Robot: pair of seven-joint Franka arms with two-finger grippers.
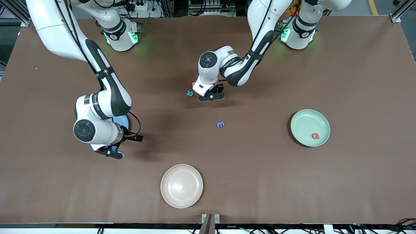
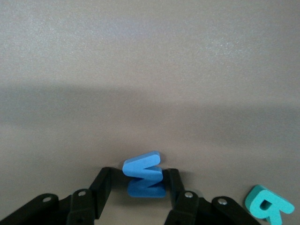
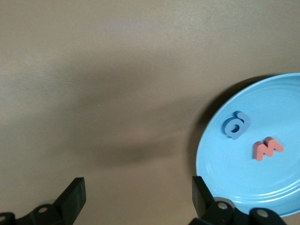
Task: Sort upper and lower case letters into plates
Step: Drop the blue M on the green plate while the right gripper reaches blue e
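Left pincer (image 2: 145, 187) sits low on the surface, its jaws closing on a blue letter W (image 2: 144, 177), beside a teal R (image 2: 269, 207). Next it must lift and go to the mint green plate (image 1: 304, 117), probably for big letters. Right pincer (image 3: 136, 197) moves wide open and empty by the sky blue plate (image 3: 272, 183). Only its wrist view shows that plate's letters.
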